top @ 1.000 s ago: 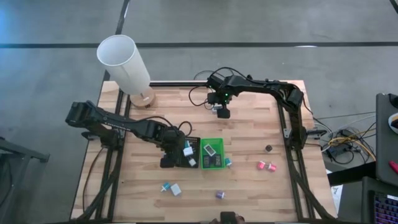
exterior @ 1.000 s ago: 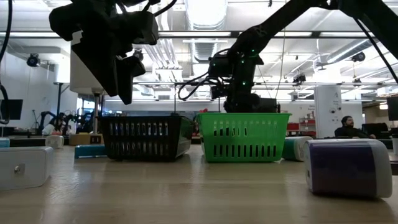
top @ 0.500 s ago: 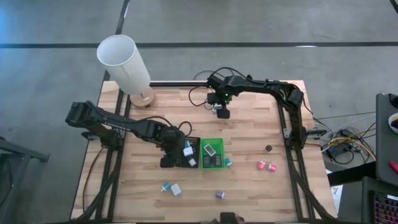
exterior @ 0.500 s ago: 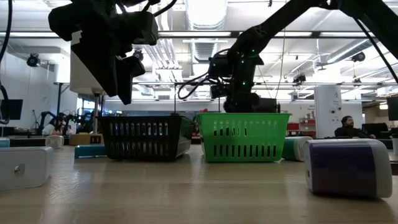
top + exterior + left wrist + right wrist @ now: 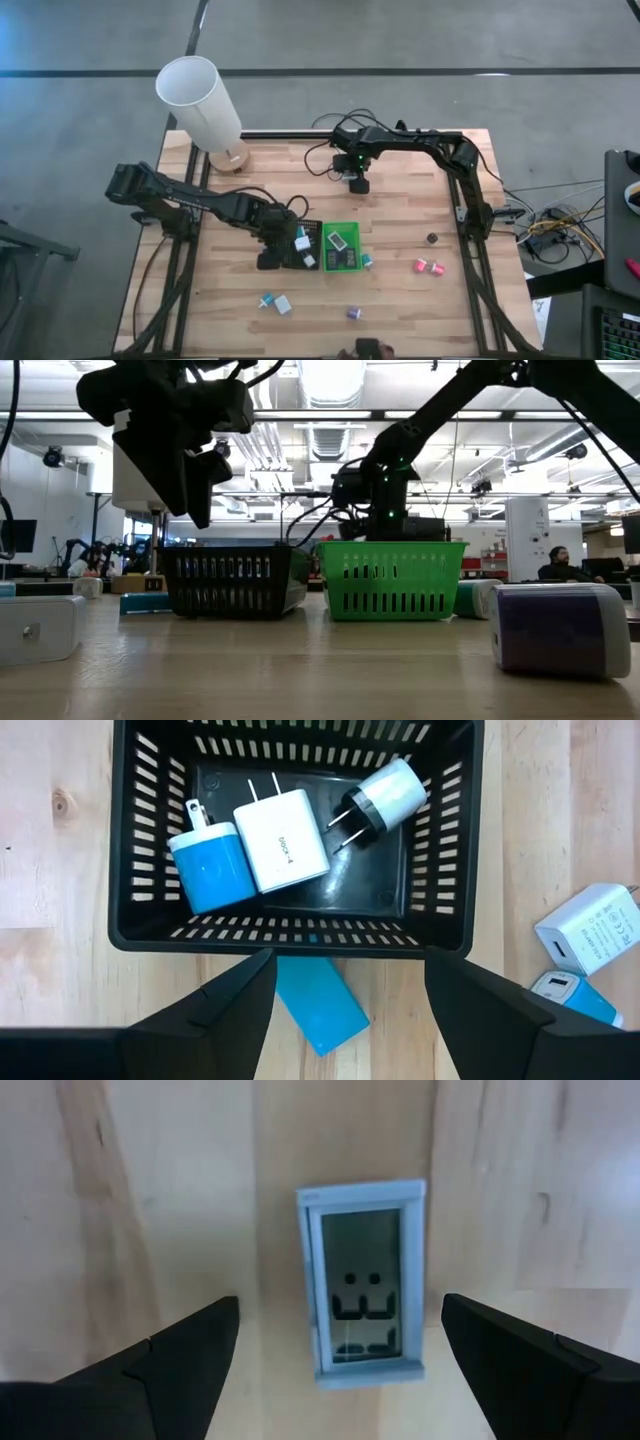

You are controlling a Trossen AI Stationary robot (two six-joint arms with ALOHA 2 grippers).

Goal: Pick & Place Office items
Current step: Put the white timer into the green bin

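Note:
My right gripper (image 5: 340, 1320) points down, open, at the table's far middle (image 5: 357, 182). Its fingers stand on either side of a small pale-blue desk clock (image 5: 365, 1250) lying flat on the wood, touching nothing. My left gripper (image 5: 348, 955) hangs open above the left side of the black basket (image 5: 290, 925), also touching nothing. That basket holds a teal plug (image 5: 210, 870), a white plug (image 5: 285, 845) and a black-and-white plug (image 5: 380, 800). A teal block (image 5: 315, 1005) lies on the table just outside the basket, below the left fingers.
The green basket (image 5: 342, 247) stands right of the black one, with items in it. Loose pieces lie near the front: teal (image 5: 267, 300), white (image 5: 284, 304), purple (image 5: 353, 313), pink (image 5: 421, 266), black (image 5: 432, 238). A tall white lamp (image 5: 200, 100) stands far left.
My right gripper has gone down toward the table over the small clock, still open; in the high view part of the clock still shows beside it.

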